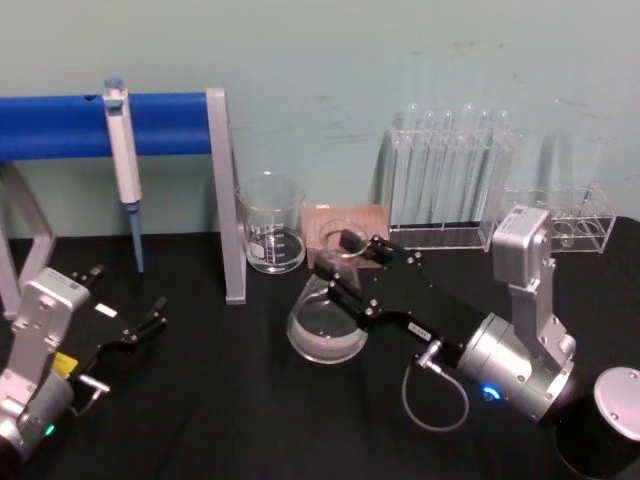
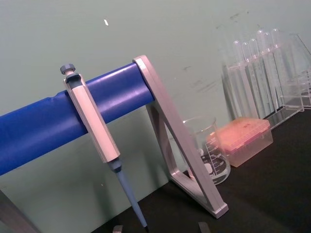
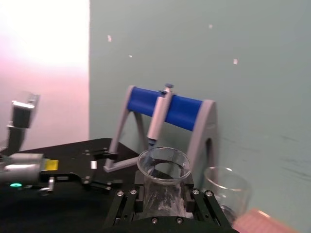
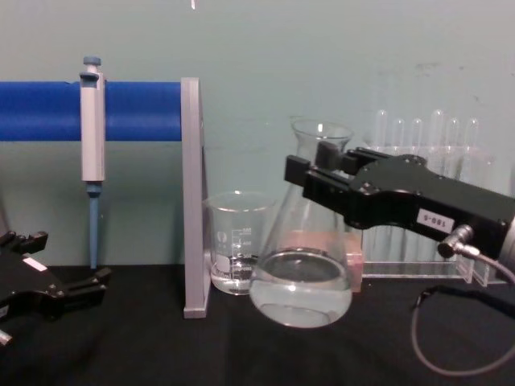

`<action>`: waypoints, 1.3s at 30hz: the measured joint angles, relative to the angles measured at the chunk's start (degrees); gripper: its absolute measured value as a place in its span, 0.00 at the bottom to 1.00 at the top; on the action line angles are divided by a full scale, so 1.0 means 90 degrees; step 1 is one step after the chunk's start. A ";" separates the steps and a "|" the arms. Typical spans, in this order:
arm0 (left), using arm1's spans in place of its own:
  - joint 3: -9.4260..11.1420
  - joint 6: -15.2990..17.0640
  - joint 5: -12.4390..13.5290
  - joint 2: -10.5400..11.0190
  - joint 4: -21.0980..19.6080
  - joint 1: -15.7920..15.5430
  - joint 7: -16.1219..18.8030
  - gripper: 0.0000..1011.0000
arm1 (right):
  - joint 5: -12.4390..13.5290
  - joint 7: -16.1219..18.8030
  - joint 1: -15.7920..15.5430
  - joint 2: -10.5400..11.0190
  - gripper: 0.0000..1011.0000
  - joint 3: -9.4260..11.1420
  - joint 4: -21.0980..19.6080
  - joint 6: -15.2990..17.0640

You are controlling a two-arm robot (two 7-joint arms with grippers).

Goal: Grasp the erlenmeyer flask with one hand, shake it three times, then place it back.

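Note:
The erlenmeyer flask (image 1: 325,325) (image 4: 302,281) is clear glass with a little clear liquid in its wide base. My right gripper (image 1: 345,258) (image 4: 322,173) is shut on its narrow neck, and the flask leans slightly and appears to hang just above the black table. In the right wrist view the flask's open mouth (image 3: 164,167) rises between the black fingers (image 3: 127,204). My left gripper (image 1: 125,305) (image 4: 60,265) rests open low over the table at the left, well away from the flask.
A glass beaker (image 1: 270,225) (image 4: 237,241) stands just behind the flask, beside the grey leg of the blue-bar stand (image 1: 225,190) that holds a pipette (image 1: 123,150). A pink tip box (image 1: 345,225) and test-tube racks (image 1: 450,180) line the back right.

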 joint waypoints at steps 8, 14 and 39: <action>0.0000 0.0000 0.0000 0.0000 0.0000 0.0000 0.0000 0.99 | 0.0153 0.0257 0.0074 0.0116 0.45 -0.0230 -0.0019 -0.0065; 0.0000 0.0000 0.0000 0.0000 0.0000 0.0000 0.0000 0.99 | 0.0209 0.0284 0.0110 0.0168 0.45 -0.0328 -0.0026 -0.0072; 0.0000 0.0000 0.0000 0.0000 0.0000 0.0000 0.0000 0.99 | -0.0562 -0.1106 -0.0101 0.0095 0.45 0.0429 0.0076 -0.0260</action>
